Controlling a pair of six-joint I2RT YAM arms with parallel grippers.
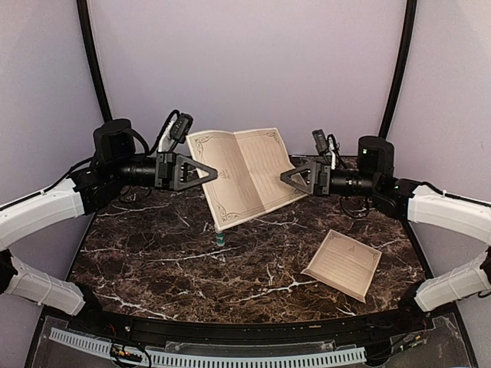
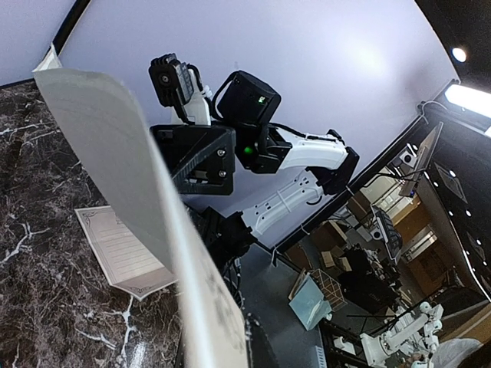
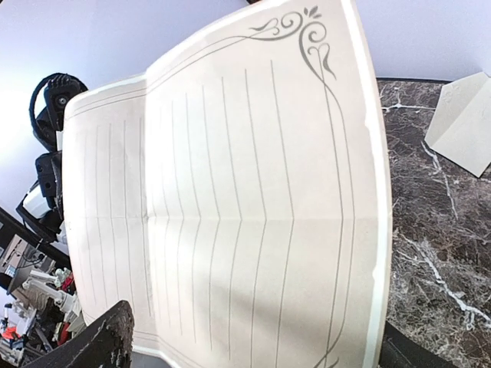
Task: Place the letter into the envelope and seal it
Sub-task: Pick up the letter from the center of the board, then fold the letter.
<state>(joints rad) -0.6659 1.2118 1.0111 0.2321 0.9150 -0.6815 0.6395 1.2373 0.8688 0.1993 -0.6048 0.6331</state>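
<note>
The letter (image 1: 245, 172), a tan creased sheet with fine lines in an ornate border, hangs tilted in the air between both arms. My left gripper (image 1: 213, 171) is shut on its left edge; in the left wrist view the sheet (image 2: 115, 146) runs edge-on down to the jaws. My right gripper (image 1: 284, 178) meets its right edge but is open. In the right wrist view the sheet (image 3: 245, 215) covers the jaws, and only dark fingers show at both sides. The cream envelope (image 1: 343, 264) lies flat on the table at the right, apart from both grippers; it also shows in both wrist views (image 2: 123, 249) (image 3: 460, 123).
A small green upright object (image 1: 221, 239) stands on the dark marble table (image 1: 153, 261) just below the letter's lower corner. A curved lilac backdrop closes the scene behind. A slotted rail (image 1: 199, 354) runs along the near edge.
</note>
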